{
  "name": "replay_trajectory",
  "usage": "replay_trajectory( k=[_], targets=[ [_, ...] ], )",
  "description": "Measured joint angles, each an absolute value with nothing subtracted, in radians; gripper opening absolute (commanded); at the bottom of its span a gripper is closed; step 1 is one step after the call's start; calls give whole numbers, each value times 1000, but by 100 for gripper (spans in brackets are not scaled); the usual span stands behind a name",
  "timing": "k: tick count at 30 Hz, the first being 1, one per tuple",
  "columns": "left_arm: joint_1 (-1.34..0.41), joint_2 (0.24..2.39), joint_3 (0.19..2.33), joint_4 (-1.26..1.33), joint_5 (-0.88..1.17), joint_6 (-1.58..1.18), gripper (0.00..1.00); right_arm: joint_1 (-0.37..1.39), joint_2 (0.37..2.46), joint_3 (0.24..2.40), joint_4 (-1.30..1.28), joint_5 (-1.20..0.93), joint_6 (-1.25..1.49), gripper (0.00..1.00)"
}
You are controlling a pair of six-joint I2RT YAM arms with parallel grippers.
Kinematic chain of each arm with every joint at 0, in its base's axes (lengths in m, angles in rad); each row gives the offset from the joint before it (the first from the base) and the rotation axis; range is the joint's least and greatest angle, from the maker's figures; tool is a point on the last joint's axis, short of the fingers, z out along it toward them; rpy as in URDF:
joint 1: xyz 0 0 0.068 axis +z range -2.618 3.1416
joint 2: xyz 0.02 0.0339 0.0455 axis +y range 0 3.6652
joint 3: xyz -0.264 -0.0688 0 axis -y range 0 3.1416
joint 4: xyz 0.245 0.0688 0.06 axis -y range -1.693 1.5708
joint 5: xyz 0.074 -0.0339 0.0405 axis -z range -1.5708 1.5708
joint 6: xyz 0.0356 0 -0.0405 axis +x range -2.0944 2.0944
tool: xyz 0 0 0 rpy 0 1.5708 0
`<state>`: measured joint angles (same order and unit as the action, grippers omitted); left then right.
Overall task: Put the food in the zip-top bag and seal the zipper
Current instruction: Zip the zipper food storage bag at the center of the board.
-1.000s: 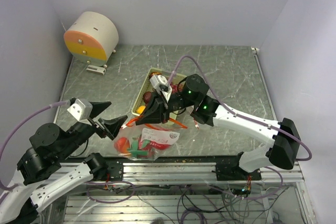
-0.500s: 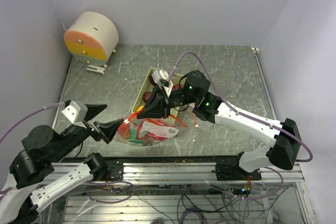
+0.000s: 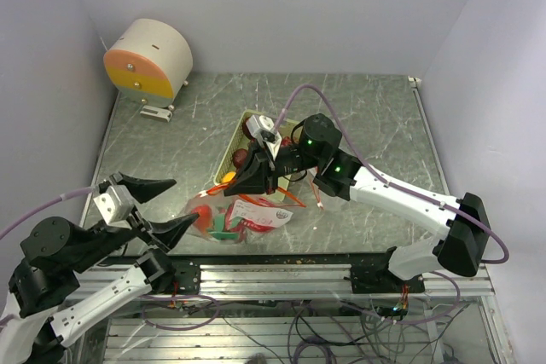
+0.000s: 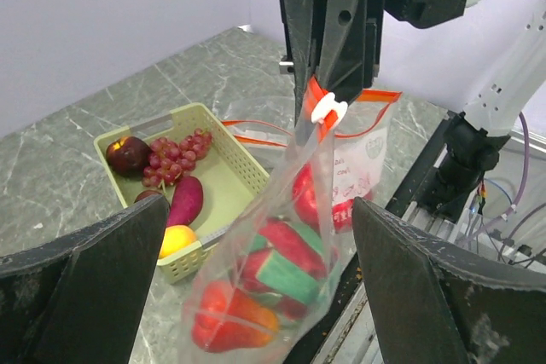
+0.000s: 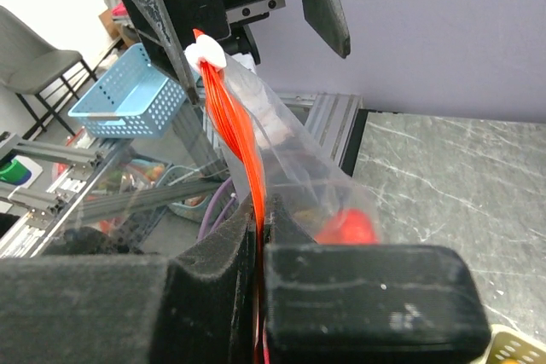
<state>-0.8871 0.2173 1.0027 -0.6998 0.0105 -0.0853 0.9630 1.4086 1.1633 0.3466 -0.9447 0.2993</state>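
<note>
Marble table: tray beside bag, drum far-left.

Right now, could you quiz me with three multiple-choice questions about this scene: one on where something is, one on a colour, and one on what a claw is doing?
1. Where are the grapes?
A) in the bag
B) in the tray
C) held by the right gripper

2. What colour is the slider on the zipper?
A) white
B) black
C) blue

3. How is the left gripper?
A) open, apart from the bag
B) shut on the bag
C) shut tight, holding nothing

Answers:
1 B: the grapes lie inside the tray, not in the bag.
2 A: the slider is white against the orange-red zipper.
3 A: its fingers are spread wide, and the bag hangs from the right gripper alone.
</note>
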Motion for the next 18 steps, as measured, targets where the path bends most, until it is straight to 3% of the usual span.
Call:
replay_trajectory(
  k=[13, 16, 18],
  targets=[
    [-887, 318, 940, -595, 95, -57, 100, 963, 1409, 1163, 354, -952, 308, 0],
    [-887, 345, 920, -569, 107, -54, 93, 963, 1409, 1163, 355, -955, 312, 0],
    [-887, 357, 915, -561, 110, -52, 83, 963, 1409, 1163, 356, -956, 312, 0]
  ],
)
